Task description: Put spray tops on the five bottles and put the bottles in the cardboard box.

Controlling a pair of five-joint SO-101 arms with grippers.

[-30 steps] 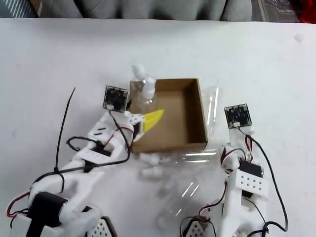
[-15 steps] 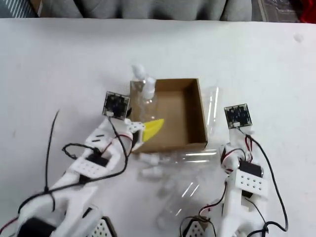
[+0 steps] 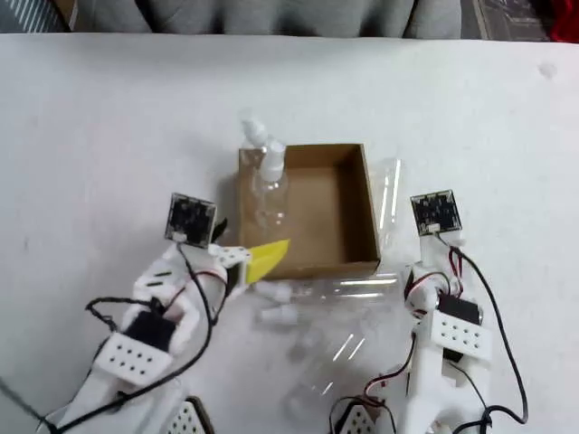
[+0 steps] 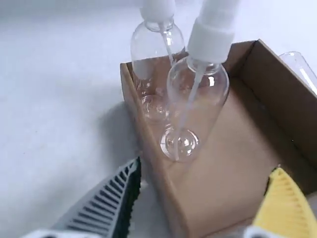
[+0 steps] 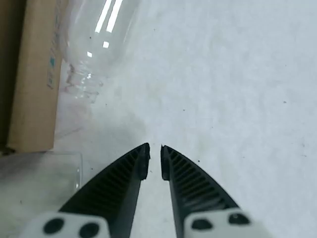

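**deskwatcher:** Plain white desk (image 3: 109, 108) with the cardboard box (image 3: 372, 212) in the middle. In the high view the left fingers (image 3: 268, 257) hang just off the box's near corner. Loose spray tops (image 3: 277, 292) lie right beside the yellow finger. The uncapped bottles (image 3: 348, 287) lie flat a bit farther out on that same side.

**so101_fan:** Left wrist view: those fingers are spread wide with nothing in them. Straight ahead of them the nearer capped bottle (image 4: 198, 94) stands inside the box, by its left wall. The farther capped bottle (image 4: 153, 49) is right behind it. It's probably inside too, but I can't swear to it.

**deskwatcher:** Right wrist view: the right fingers (image 5: 131, 171) are pinched almost together, empty, over bare desk. One open-necked bottle (image 5: 94, 34) lies ahead of the tips and off to one side, along the box's outer wall.

**so101_fan:** So I'd say two are done and three are left, and it's between picks right now. Next, one arm needs a lying bottle and the other a spray top. The right fingers have to open first, and those round clear bottles will probably roll, so grab across the body.
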